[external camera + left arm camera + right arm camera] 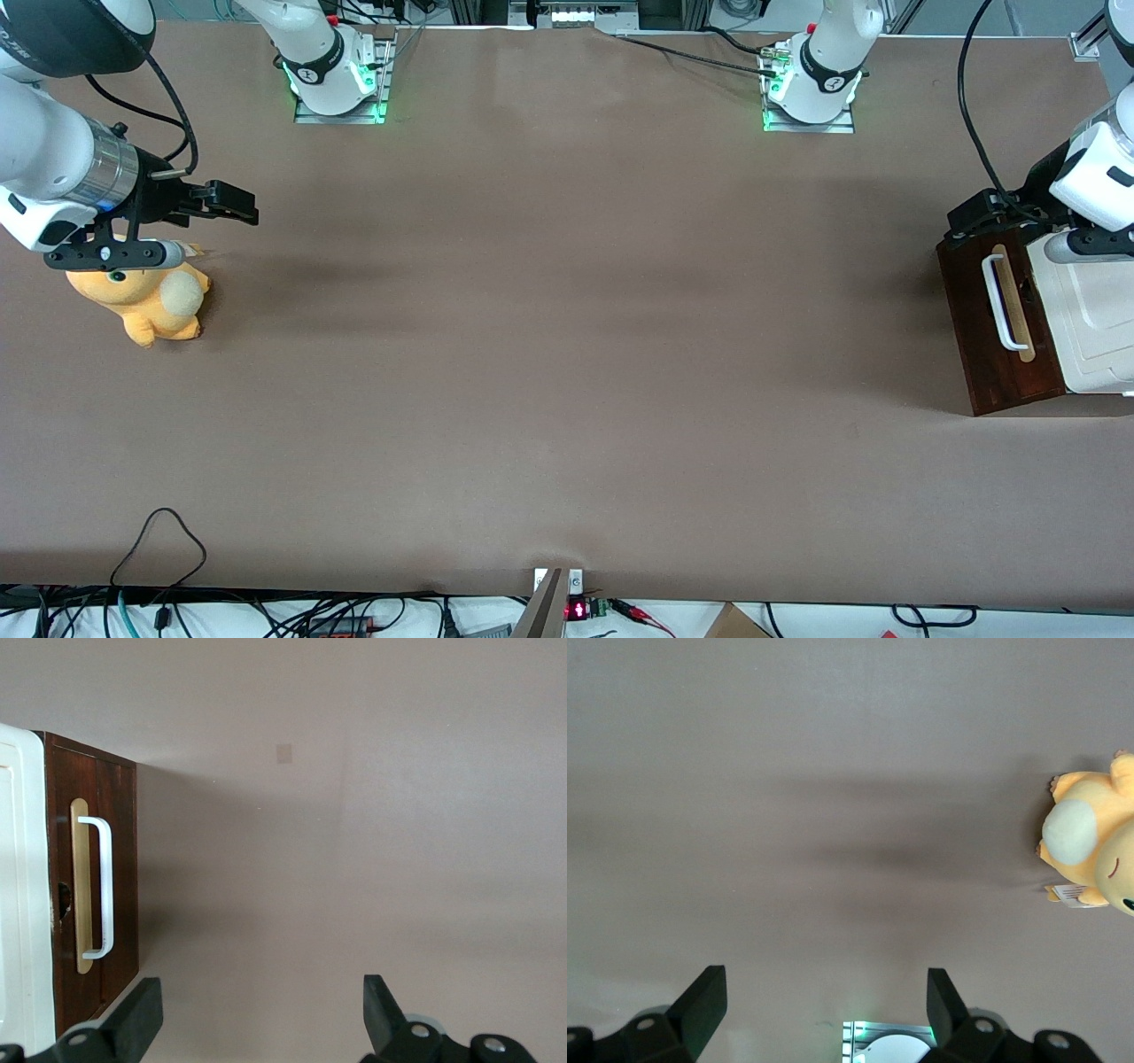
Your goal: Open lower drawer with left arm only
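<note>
The lower drawer [997, 354] shows its dark brown front at the working arm's end of the table, with a white bar handle [999, 301] on a pale wood strip. The front sits flush against the cabinet. My left arm's gripper [974, 217] hangs over the end of the drawer front that is farther from the front camera. In the left wrist view the gripper [260, 1014] is open over bare table, with nothing between its fingertips [137, 1014]. The drawer front [120, 868] and its handle [104, 886] lie off to one side of it, apart from both fingers.
The cream-white cabinet top [1094, 310] adjoins the drawer front. A yellow plush toy [146, 301] lies toward the parked arm's end of the table. Two arm bases [337, 84] [811, 89] stand along the table edge farthest from the front camera.
</note>
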`<state>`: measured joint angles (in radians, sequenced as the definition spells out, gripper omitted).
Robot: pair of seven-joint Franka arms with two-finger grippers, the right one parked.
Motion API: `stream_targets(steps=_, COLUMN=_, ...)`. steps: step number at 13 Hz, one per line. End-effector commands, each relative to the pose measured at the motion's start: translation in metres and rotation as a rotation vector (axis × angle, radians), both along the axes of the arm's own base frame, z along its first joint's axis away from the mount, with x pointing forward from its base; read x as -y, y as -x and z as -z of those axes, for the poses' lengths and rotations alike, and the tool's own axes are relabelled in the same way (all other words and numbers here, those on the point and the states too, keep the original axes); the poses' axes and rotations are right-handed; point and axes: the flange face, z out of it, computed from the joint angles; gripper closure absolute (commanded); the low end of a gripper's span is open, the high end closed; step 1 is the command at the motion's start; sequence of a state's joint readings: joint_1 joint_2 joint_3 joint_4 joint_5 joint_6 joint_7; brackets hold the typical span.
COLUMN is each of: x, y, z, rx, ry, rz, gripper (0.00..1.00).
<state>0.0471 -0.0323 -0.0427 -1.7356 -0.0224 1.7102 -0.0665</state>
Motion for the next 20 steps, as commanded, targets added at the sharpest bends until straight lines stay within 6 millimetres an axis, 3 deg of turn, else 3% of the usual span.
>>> stream_targets(steps=1, x=0.000, y=0.006, z=-0.005, rx=-0.028, ry=0.019, rz=0.033, gripper=0.00)
stream_targets(steps=3, x=0.004, y=0.005, z=-0.013, rx=-0.020, ry=0.010, rz=0.034, gripper=0.00)
stream_targets(steps=7, x=0.006, y=0.004, z=0.000, rx=-0.044, ry=0.014, rz=0.048, gripper=0.00)
stream_targets(steps=15, x=0.010, y=0.006, z=0.005, rx=-0.077, ry=0.009, rz=0.037, gripper=0.00)
stream_targets(steps=17, x=0.022, y=0.003, z=0.009, rx=-0.082, ry=-0.079, rz=0.081, gripper=0.00)
stream_targets(steps=20, x=0.054, y=-0.005, z=0.045, rx=-0.120, ry=-0.304, rz=0.087, gripper=0.00)
